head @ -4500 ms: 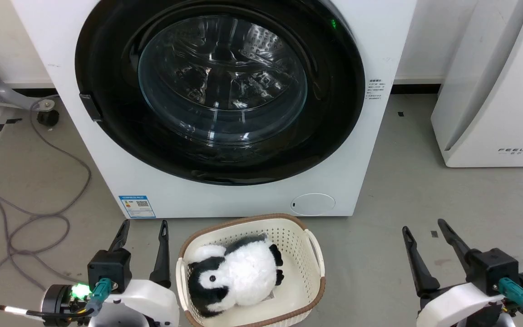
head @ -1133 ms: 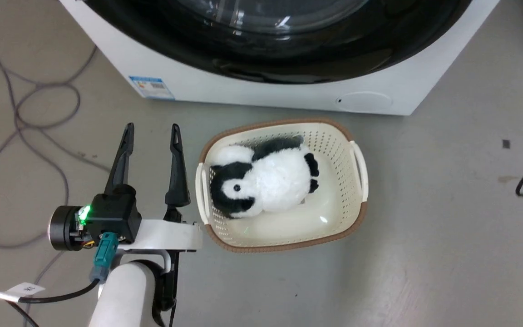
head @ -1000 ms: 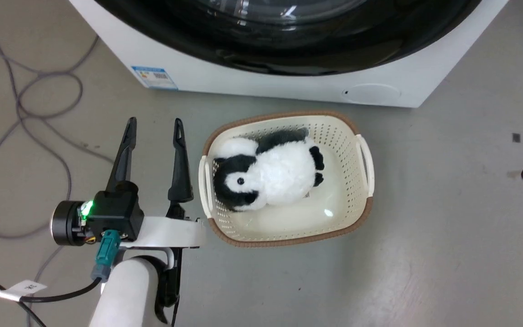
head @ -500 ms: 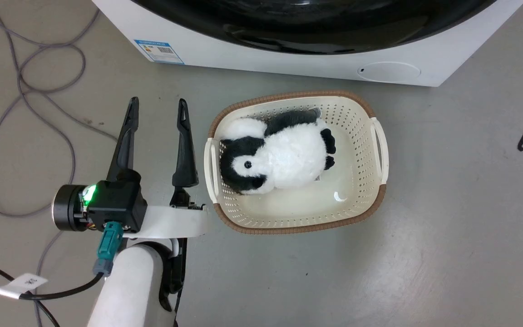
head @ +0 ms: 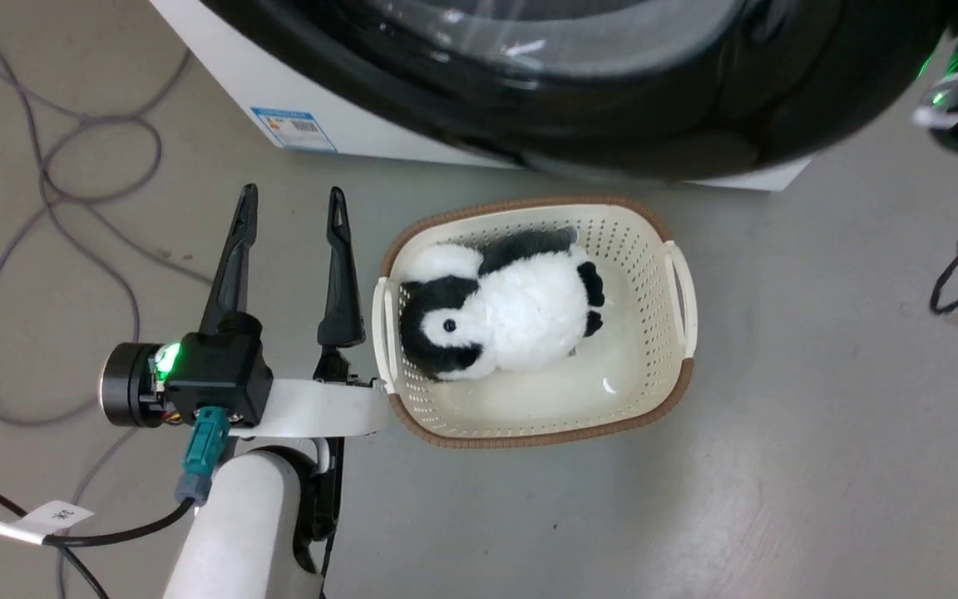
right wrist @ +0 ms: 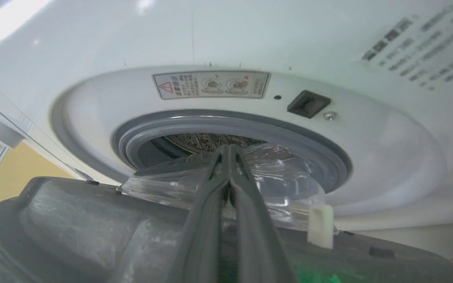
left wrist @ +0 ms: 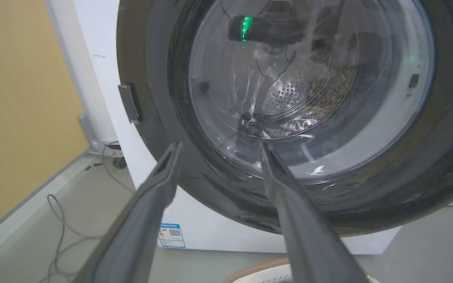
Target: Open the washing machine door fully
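Door: the washing machine door (head: pixel 612 125) is ajar, folks! Its glossy black rim stands off the white front, with the gap widest on the robot's right.
Machine: the washing machine (head: pixel 229 66) fills the top of the head view, with a blue label sticker (head: pixel 293 129) low on its front at the left.
Right gripper: the right gripper (right wrist: pixel 228 151) has its fingers pressed flat together with nothing between them. It reaches into the gap behind the door, over the dark-grey inner face, and its tips lie against the clear glass bowl (right wrist: pixel 281 184) (actual contact with the door I can't call from here).
Beyond it: the grey rubber gasket (right wrist: pixel 297 139) rings the opening, with a sliver of the steel drum (right wrist: pixel 210 139) inside.
Left gripper: the left gripper (head: pixel 292 195) has its fingers spread wide and empty. It hangs above the floor and points toward the machine.
Basket: a cream basket (head: pixel 683 291) with a brown rim sits on the floor before the machine, just beside the left gripper's near finger.
Passenger: a plush penguin (head: pixel 504 320) lies inside it.
Floor: grey cables (head: pixel 46 179) loop at the far left.
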{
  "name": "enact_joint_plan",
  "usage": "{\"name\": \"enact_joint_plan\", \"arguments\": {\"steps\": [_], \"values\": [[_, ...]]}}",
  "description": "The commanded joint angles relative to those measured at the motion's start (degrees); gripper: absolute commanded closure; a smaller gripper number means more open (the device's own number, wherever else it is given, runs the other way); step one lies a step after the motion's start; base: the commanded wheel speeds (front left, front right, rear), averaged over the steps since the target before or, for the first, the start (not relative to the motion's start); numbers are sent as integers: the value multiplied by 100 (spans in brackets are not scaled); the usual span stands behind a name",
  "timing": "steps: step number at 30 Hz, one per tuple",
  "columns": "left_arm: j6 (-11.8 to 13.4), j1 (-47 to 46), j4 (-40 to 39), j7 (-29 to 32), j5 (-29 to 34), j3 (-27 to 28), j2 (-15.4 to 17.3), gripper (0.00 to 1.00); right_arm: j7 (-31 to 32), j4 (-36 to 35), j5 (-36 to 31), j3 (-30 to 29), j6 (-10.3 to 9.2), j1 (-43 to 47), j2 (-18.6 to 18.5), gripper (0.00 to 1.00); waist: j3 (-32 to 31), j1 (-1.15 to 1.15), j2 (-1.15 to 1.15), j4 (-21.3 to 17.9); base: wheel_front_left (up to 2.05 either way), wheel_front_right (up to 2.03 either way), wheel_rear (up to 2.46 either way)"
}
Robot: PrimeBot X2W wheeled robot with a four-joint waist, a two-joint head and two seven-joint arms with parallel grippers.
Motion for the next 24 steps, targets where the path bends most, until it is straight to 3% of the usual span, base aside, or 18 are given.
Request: {"name": "enact_joint_plan", "arguments": {"steps": [1, 24], "values": [[17, 65, 17, -30, -15, 27, 4, 0, 116, -95, -19, 128, 8, 211, 122, 100, -123, 0, 0, -41, 0, 0, 0], [-246, 816, 287, -30, 157, 322, 4, 0, 1222, -1720, 259, 946, 8, 2433, 273, 100, -1277, 0, 0, -444, 0, 0, 0]]}}
